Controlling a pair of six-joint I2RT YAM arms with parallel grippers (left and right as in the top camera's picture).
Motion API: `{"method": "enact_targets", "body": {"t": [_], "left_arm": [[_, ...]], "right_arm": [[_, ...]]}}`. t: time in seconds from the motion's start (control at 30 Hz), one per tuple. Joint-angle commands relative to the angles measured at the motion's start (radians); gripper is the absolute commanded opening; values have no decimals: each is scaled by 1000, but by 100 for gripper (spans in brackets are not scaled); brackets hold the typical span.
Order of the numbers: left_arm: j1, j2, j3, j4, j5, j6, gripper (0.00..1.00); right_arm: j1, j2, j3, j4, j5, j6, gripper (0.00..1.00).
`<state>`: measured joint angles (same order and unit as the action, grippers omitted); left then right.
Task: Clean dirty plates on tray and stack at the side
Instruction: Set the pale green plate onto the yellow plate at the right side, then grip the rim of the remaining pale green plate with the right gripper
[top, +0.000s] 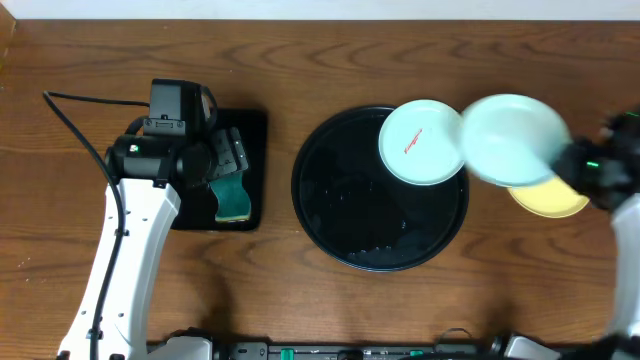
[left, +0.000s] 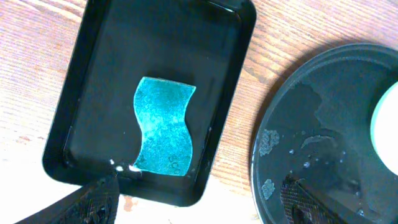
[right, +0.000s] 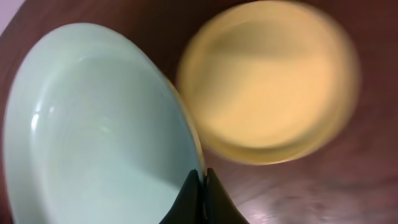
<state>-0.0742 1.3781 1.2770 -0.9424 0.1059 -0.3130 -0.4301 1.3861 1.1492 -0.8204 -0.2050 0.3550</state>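
Right pincer (right: 203, 193): fingers shut together on the rim of a mint-green plate (right: 93, 124), a thin edge pinch with the bowl of the plate hanging out to one side. Overhead, that plate was off the round tray (top: 340, 200) and raised over the far edge of the yellow plate (top: 555, 198), which lay flat on the bench (top: 300, 300) to the right of the tray. Both views were blurred there, so I could not tell whether the two plates touched. The wrist view showed no red mark on the held plate.

Left pincer (left: 202, 205): fingers wide apart, holding nothing, hovering above the blue sponge (left: 165, 127) in the rectangular tray (left: 99, 74).

One streaked plate (top: 422, 142) sat on the upper right part of the round tray, red line across its middle, not yet wiped.

Handling, my judgement:
- Plates looked like thin, stiff plastic. Light, unlikely to break.
- Glossy surface. Droplets and smears on the round tray suggested wet surfaces, so I expected slip.
- A hold at one rim point lets the plate swing. Grip deep over the lip, and keep the plate near level when setting it onto the yellow one.
- For the streaked plate, take the rim at its outer right side.
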Motion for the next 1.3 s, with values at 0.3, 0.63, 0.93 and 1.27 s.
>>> {"method": "enact_targets", "body": {"t": [0.3, 0.63, 0.93, 1.27], "left_arm": [[4, 0, 23, -6, 3, 9, 84], [4, 0, 23, -6, 3, 9, 83], [4, 0, 23, -6, 3, 9, 83], [4, 0, 23, -6, 3, 9, 84]], "right_arm": [[-303, 278, 3, 13, -25, -19, 1], [-259, 169, 27, 81, -308, -85, 48], [135, 11, 26, -44, -228, -265, 46], [473, 225, 12, 174, 277, -265, 57]]}}
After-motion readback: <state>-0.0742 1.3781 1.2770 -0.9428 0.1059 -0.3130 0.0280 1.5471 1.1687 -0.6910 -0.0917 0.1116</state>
